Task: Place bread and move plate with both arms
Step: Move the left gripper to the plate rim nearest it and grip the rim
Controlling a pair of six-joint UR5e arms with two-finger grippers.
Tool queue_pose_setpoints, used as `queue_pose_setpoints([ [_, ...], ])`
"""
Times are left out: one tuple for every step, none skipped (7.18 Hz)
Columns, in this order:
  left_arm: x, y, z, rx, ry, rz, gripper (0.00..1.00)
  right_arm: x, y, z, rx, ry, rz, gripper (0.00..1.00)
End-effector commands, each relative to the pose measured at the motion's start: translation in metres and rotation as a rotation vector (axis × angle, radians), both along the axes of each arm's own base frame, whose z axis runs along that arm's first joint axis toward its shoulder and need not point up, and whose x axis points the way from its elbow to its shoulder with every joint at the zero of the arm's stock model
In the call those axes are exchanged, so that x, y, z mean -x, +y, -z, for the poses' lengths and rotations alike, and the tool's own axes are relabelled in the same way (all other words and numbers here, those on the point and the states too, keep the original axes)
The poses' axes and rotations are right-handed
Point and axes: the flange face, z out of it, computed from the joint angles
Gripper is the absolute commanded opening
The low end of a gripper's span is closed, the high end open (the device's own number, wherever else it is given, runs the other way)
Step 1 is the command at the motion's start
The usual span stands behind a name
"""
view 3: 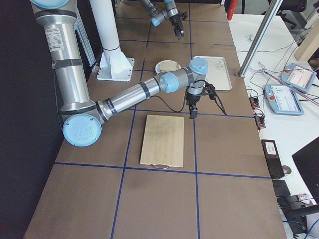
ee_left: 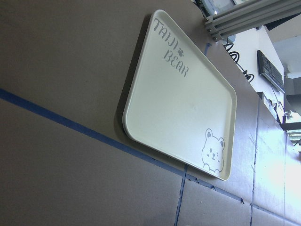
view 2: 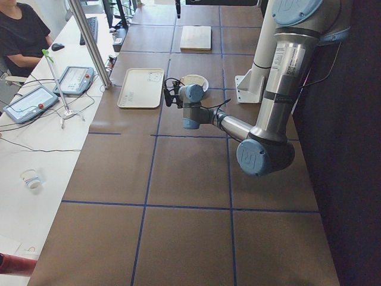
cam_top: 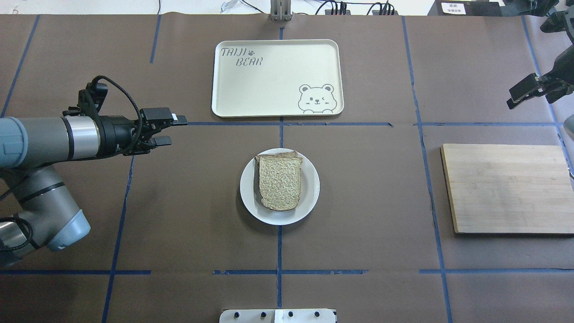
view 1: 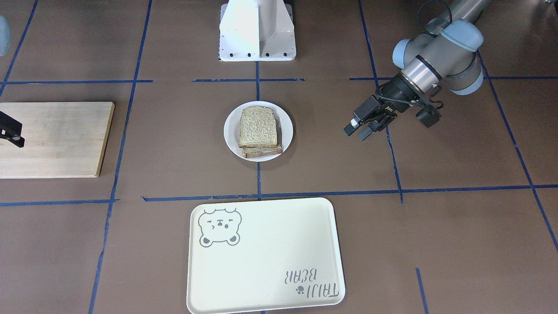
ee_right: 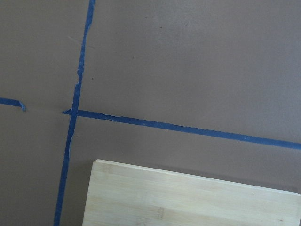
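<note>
From the front: shows the bread lying flat on the plate at the middle of the table, more slices stacked beneath it, the tray nearer the camera. Left gripper off the table, well to the side of the plate, fingers apart and holding nothing. Only a black tip of the right gripper showing, over the edge of the wooden board. From overhead: left gripper level with the blue tape between tray and plate, apart from both; right gripper beyond the board, fingers too unclear to call apart or together. On the left wrist camera: tray and tape. On the right wrist camera: a board corner and tape.
</note>
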Motion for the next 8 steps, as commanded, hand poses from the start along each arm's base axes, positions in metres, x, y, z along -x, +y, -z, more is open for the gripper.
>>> queue_pose_setpoints([
  [-0.048, 0.036, 0.0, 0.014, 0.018, -0.062, 0.74, -0.001, 0.004, -0.001, 0.005, -0.018, 0.009, 1.0],
  [-0.074, 0.055, 0.012, 0.019, 0.033, -0.082, 0.67, -0.001, 0.006, -0.003, 0.012, -0.026, 0.014, 1.0],
  [-0.088, 0.063, 0.022, 0.031, 0.054, -0.085, 0.63, -0.002, 0.006, -0.004, 0.014, -0.026, 0.012, 1.0],
  [-0.098, 0.073, 0.019, 0.048, 0.052, -0.105, 0.61, -0.002, 0.007, -0.004, 0.014, -0.026, 0.012, 1.0],
  [-0.106, 0.075, 0.013, 0.057, 0.039, -0.112, 0.59, -0.002, 0.006, -0.004, 0.014, -0.026, 0.012, 1.0],
  [-0.122, 0.071, 0.013, 0.061, 0.032, -0.117, 0.56, -0.002, 0.007, -0.006, 0.019, -0.024, 0.011, 1.0],
  [-0.136, 0.066, 0.019, 0.061, 0.032, -0.118, 0.56, -0.002, 0.007, -0.007, 0.023, -0.023, 0.01, 1.0],
  [-0.143, 0.07, 0.02, 0.061, 0.032, -0.129, 0.56, -0.003, 0.008, -0.01, 0.027, -0.022, 0.01, 1.0],
])
